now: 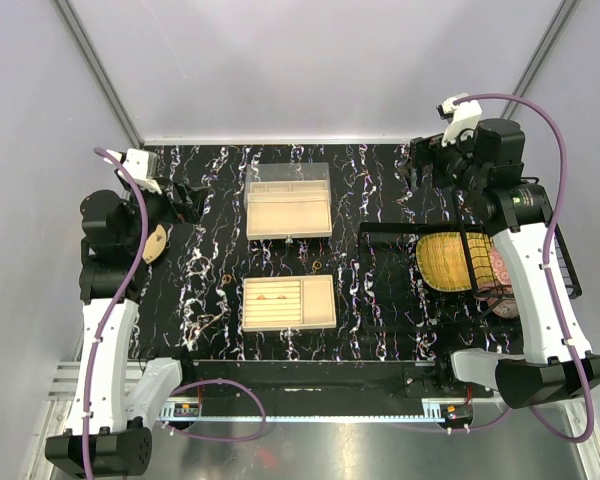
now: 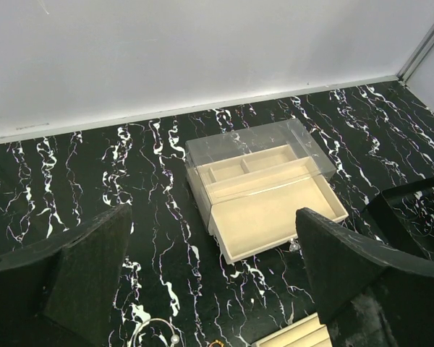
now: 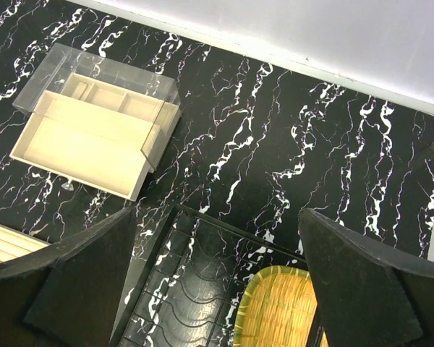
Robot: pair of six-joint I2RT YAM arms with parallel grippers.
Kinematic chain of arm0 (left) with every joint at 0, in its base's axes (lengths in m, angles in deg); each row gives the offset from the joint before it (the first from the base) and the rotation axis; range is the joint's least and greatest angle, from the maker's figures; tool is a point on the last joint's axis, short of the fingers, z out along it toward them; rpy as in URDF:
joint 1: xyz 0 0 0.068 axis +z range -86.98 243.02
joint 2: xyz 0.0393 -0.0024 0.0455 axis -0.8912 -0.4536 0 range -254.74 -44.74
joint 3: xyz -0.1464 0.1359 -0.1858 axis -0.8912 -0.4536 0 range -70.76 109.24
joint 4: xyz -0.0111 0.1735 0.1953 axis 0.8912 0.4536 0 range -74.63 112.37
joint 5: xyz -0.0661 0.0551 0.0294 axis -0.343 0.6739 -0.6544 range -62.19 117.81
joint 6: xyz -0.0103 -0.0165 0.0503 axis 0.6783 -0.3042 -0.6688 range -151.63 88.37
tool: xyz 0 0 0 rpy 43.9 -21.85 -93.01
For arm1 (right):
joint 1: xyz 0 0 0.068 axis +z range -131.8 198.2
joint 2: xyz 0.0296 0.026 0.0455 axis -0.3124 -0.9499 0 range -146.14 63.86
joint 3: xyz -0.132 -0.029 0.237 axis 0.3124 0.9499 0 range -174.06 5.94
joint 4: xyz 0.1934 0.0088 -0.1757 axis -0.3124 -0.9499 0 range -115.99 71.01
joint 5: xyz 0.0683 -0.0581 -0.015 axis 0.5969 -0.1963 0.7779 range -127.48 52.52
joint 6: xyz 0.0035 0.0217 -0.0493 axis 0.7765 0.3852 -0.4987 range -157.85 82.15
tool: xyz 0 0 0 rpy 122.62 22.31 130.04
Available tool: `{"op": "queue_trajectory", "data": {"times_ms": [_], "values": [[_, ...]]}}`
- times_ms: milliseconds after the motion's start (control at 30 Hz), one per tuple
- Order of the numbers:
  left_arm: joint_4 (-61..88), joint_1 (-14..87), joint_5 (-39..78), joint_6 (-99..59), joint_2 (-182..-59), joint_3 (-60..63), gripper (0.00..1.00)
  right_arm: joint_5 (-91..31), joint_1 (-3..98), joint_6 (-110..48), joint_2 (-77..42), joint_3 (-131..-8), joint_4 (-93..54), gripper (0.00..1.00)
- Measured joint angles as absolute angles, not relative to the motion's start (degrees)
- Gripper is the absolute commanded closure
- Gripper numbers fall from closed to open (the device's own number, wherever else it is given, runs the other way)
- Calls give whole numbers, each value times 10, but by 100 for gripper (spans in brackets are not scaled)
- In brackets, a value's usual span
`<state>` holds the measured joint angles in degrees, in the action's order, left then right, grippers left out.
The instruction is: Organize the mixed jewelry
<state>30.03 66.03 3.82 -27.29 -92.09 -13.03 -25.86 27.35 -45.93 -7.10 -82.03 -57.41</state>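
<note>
The mixed jewelry lies loose on the black marbled table: a small ring (image 1: 227,277), a tiny piece (image 1: 311,268) and a thin looped strand (image 1: 208,322). A few gold-brown pieces (image 1: 276,295) rest in the slotted beige tray (image 1: 320,318). The left wrist view shows a thin hoop with a pearl (image 2: 155,332) and a gold bit (image 2: 217,344) at the bottom edge. My left gripper (image 1: 187,203) (image 2: 217,289) hangs open at the far left, holding nothing. My right gripper (image 1: 420,170) (image 3: 217,289) is open above the rack's far left corner, also holding nothing.
A beige jewelry box with a clear cover (image 1: 289,205) (image 2: 264,191) (image 3: 94,134) stands mid-table, its lower tray pulled out. A black wire rack (image 1: 380,235) (image 3: 181,275) at the right holds a bamboo tray (image 1: 450,262) (image 3: 282,311). A round tan disc (image 1: 155,243) lies by the left arm.
</note>
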Motion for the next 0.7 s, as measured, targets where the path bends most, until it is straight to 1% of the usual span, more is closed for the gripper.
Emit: {"op": "queue_trajectory", "data": {"times_ms": [433, 533, 700], "values": [[335, 660, 29, -303, -906, -132, 1, -248, 277, -459, -67, -802, -573, 0], [356, 660, 18, -331, -902, -132, 1, -242, 278, -459, -64, -794, -573, 0], [430, 660, 1, -428, -897, -133, 1, -230, 280, -459, -50, -755, -569, 0]]}}
